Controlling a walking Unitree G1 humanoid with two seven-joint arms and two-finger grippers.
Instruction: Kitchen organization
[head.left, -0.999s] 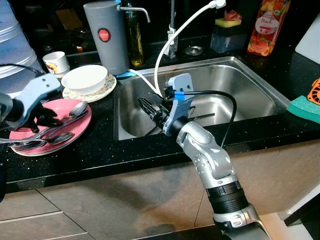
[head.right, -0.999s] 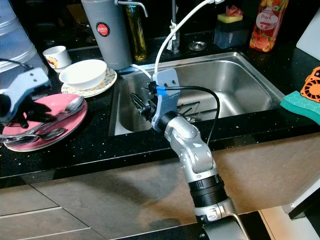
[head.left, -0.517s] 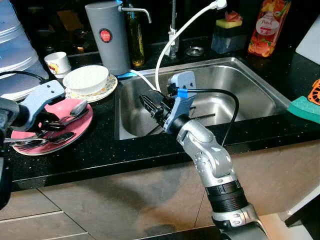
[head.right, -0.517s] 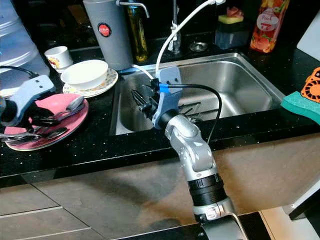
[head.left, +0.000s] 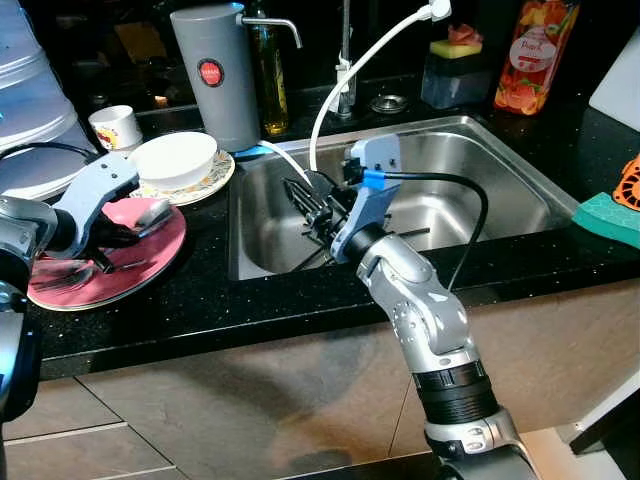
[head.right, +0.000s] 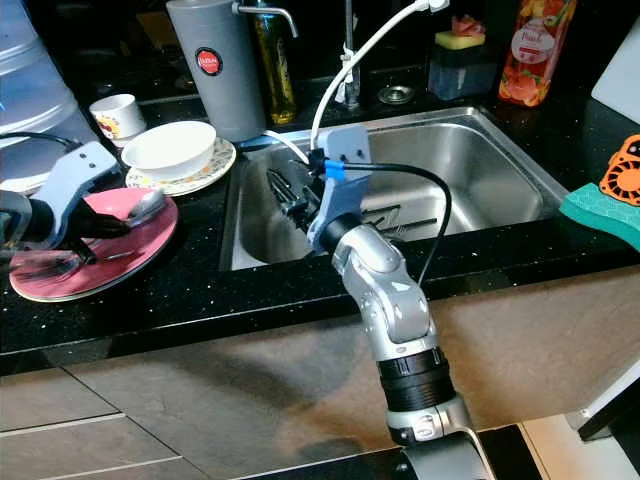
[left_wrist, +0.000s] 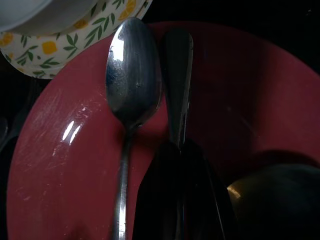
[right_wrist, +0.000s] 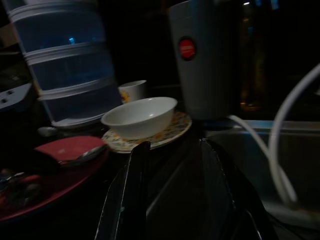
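Over the red plate (head.left: 120, 262) I have the left gripper (head.left: 128, 229), its fingers pinched on a spoon handle, and a second spoon (left_wrist: 131, 90) lies just beside them on the plate. Beyond it sits the white bowl (head.left: 172, 158) on a patterned saucer (head.left: 215, 175). My right gripper (head.left: 306, 200) hangs above the sink (head.left: 480, 170), fingers apart, holding nothing.

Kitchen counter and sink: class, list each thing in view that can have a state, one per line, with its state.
Left gripper: over the red plate, holding a spoon.
Spoon: bowl up, above the plate.
Red plate: on the counter, cutlery on it.
White bowl: upright on a patterned plate.
Right gripper: open, over the sink.
Sink: dry, tap off.
Cup: upright.
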